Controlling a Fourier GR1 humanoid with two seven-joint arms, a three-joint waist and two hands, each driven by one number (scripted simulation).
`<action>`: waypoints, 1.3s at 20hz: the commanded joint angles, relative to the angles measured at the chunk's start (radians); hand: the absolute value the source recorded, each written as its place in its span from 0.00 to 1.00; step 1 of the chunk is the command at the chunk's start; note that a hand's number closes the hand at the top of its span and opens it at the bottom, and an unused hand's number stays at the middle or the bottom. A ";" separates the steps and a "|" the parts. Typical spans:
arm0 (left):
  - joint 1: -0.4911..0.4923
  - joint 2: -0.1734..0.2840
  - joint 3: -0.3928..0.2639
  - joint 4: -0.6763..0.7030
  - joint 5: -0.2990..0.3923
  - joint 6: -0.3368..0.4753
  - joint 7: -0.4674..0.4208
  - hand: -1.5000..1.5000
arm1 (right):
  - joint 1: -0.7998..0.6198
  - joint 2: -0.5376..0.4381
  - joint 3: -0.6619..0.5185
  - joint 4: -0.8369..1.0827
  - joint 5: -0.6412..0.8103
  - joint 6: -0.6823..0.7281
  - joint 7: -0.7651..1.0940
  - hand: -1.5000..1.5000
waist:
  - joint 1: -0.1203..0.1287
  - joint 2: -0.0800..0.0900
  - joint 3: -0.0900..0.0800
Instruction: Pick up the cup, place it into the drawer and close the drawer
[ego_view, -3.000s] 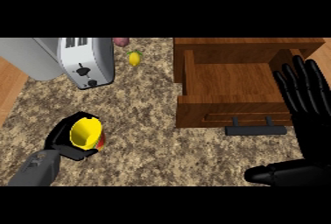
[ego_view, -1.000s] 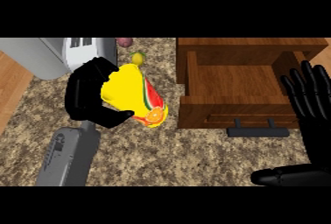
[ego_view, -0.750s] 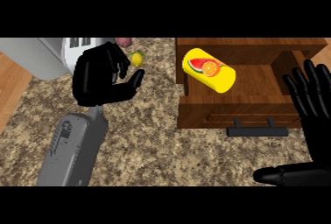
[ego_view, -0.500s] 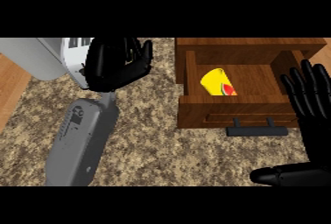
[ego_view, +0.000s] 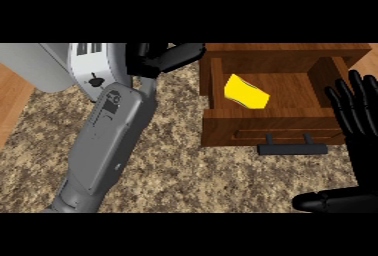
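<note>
Cup, yellow, lies on its side inside the open wooden drawer, towards its left wall. Left hand reaches across the counter's far edge beside the toaster, fingers stretched towards the drawer and holding nothing. Right hand rests at the view's right edge, fingers straight and spread, overlapping the drawer's right side near its black handle.
</note>
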 joint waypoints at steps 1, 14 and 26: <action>-0.146 -0.001 0.027 0.213 -0.017 0.012 -0.048 1.00 | -0.019 -0.021 -0.005 -0.003 -0.002 0.007 0.031 0.00 | -0.011 0.004 0.000; -0.297 -0.001 -0.201 0.521 0.220 0.176 -0.174 1.00 | -0.022 -0.010 -0.002 0.042 0.005 0.015 -0.007 0.00 | -0.041 0.009 0.001; -0.362 -0.001 -0.368 0.707 0.358 0.169 -0.220 1.00 | -0.072 -0.010 0.003 0.058 0.000 0.014 -0.004 0.00 | -0.058 0.015 0.001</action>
